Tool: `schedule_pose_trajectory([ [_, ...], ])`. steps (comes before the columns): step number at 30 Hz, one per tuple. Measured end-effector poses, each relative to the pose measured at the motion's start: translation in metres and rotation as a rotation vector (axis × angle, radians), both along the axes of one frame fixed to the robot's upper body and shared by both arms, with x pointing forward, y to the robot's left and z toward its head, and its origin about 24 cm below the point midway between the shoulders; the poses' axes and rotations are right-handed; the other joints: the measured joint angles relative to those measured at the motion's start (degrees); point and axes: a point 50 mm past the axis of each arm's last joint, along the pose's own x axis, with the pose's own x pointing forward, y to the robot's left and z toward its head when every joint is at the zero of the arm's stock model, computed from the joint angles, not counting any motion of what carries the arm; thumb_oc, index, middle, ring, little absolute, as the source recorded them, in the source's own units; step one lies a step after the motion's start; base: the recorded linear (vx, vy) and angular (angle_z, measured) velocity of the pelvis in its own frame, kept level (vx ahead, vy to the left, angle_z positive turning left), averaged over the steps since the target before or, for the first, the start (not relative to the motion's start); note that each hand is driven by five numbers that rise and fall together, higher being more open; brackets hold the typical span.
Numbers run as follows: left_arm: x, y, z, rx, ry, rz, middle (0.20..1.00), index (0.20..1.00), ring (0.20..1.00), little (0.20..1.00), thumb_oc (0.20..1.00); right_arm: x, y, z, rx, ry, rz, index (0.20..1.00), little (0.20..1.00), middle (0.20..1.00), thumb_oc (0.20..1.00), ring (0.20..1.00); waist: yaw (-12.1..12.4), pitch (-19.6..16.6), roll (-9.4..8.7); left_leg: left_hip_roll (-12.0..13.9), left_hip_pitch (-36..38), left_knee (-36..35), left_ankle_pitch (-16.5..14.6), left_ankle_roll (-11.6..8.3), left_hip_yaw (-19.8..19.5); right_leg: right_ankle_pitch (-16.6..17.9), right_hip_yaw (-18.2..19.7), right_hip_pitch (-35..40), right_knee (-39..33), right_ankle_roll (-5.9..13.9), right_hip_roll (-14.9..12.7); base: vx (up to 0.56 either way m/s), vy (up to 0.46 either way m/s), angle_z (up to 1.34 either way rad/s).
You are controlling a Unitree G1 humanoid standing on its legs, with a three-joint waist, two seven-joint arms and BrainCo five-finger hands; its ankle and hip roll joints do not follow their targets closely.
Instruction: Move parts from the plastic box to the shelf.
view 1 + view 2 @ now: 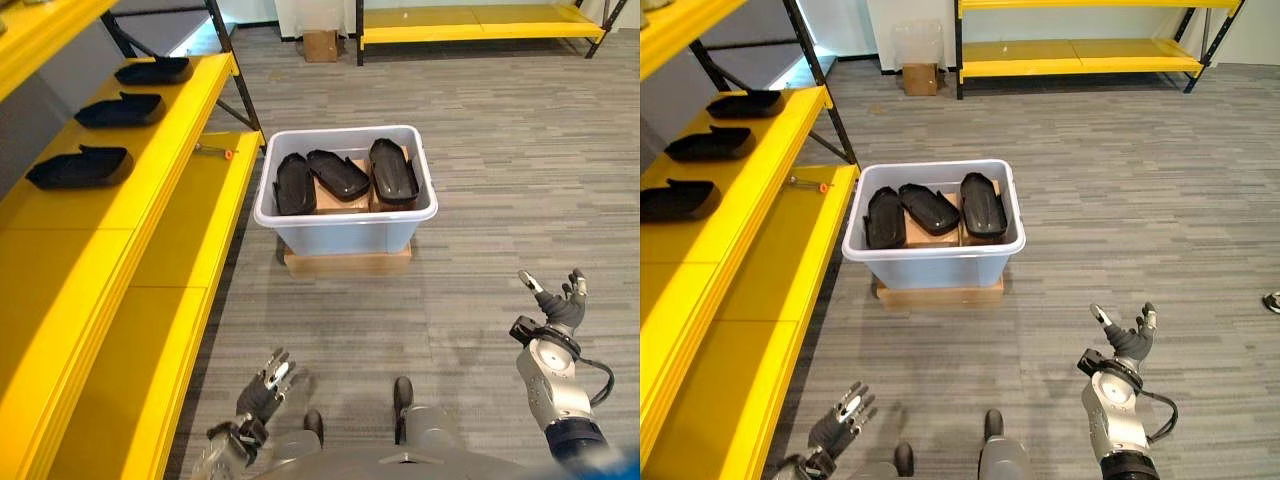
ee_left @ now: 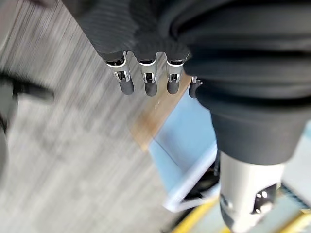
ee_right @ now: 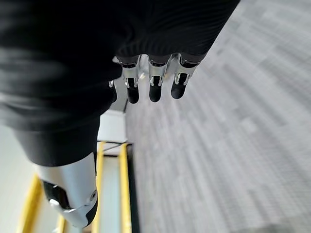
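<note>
Left eye view: a pale plastic box sits on a cardboard slab on grey striped carpet, holding three black parts. Three more parts lie on the yellow shelf alongside. Both the left hand and right hand hang empty, fingers spread.

Bright, even light falls from overhead. Well ahead of the fingers of my left hand, the plastic box throws only a faint, soft shadow on the grey floor. The black parts inside it carry small glints. Beside those fingers the yellow shelf has a mild sheen, and far beyond it lies a white patch of glare.
</note>
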Motion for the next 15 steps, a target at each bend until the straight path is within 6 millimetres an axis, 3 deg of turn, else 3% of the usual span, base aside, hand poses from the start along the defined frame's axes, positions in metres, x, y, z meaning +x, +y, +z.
schedule_pose_trajectory([
  [1,0.022,0.001,0.008,-0.058,-0.081,0.062,1.000,1.000,1.000,1.000,1.000,0.002,-0.001,0.003,-0.031,-0.004,-0.014,1.000,1.000,1.000,1.000,1.000,0.74,0.05,-0.65,1.14,-1.60,1.63,1.44,-2.10,0.93,0.43,-0.93,-0.30,-0.27,-2.03,0.97,0.28,-0.234,0.40],
  [2,0.029,0.001,0.011,-0.059,-0.101,0.052,1.000,1.000,1.000,1.000,1.000,0.002,-0.002,0.004,-0.060,-0.010,-0.014,1.000,1.000,1.000,1.000,1.000,0.48,0.31,-1.07,1.54,-2.87,2.75,2.24,-2.96,1.04,-0.48,-1.57,-0.35,-0.37,-2.62,1.60,0.26,-0.219,0.21],
  [6,0.031,0.001,0.012,-0.060,-0.114,0.030,1.000,1.000,1.000,1.000,1.000,0.001,-0.002,0.014,-0.131,-0.047,-0.010,1.000,1.000,1.000,1.000,1.000,0.45,0.43,-1.69,2.19,-5.88,5.86,5.01,-5.74,0.54,-0.89,-2.82,-0.02,-2.34,-3.03,1.76,0.22,-0.148,0.19],
  [10,0.039,0.002,0.022,-0.071,-0.181,0.021,1.000,1.000,1.000,1.000,1.000,0.002,0.001,0.018,-0.137,-0.080,0.026,1.000,1.000,1.000,1.000,1.000,-0.23,0.25,-1.43,3.46,-6.05,6.62,7.59,-8.45,-0.41,-2.53,-4.61,1.13,-2.46,-5.54,2.89,0.22,-0.193,0.19],
  [13,0.048,0.007,0.028,-0.056,-0.212,0.028,1.000,1.000,1.000,1.000,1.000,-0.003,0.002,0.017,-0.135,-0.085,0.058,1.000,1.000,1.000,1.000,1.000,-1.07,-0.58,-2.09,3.89,-12.00,18.49,7.83,-9.45,0.85,-4.42,-5.87,1.71,-1.94,-8.39,2.66,0.12,-0.233,0.24],
  [14,0.050,0.008,0.031,-0.050,-0.230,0.031,1.000,1.000,1.000,1.000,1.000,-0.004,0.002,0.016,-0.135,-0.081,0.061,1.000,1.000,1.000,1.000,1.000,-0.75,-0.45,-2.40,4.62,-16.83,26.92,8.61,-9.76,-0.25,-4.82,-5.72,1.93,-1.09,-10.00,2.91,0.15,-0.013,0.02],
  [15,0.060,0.012,0.037,-0.035,-0.251,0.040,1.000,1.000,1.000,1.000,1.000,-0.003,0.005,0.014,-0.123,-0.082,0.065,1.000,1.000,1.000,1.000,1.000,0.45,0.42,-3.85,5.58,-30.54,48.00,10.46,-8.14,-0.76,-4.22,-5.48,1.94,-0.30,-12.65,2.74,0.15,0.085,-0.18],
])
